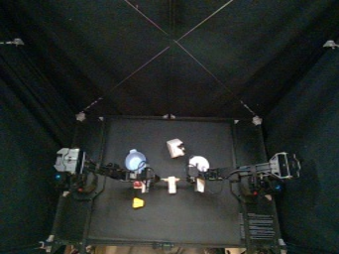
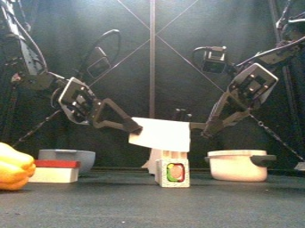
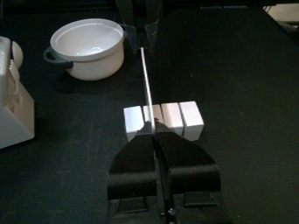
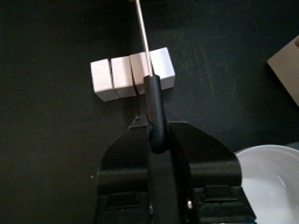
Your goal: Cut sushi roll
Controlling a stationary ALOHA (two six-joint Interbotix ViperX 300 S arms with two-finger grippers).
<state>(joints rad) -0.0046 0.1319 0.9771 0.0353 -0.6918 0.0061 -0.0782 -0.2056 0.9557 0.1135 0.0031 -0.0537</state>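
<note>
Left gripper clamped on knife; blade sits on sushi roll. Right gripper closed, holding the knife's handle.

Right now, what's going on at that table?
The black left gripper is shut on a thin, pale flat blade and the right gripper on its handle, holding it edge-down across the short white block-shaped sushi roll in the table's middle. The roll already shows grooves splitting it into segments, and the blade lines up with one. A round white bowl stands aside, untouched.
</note>
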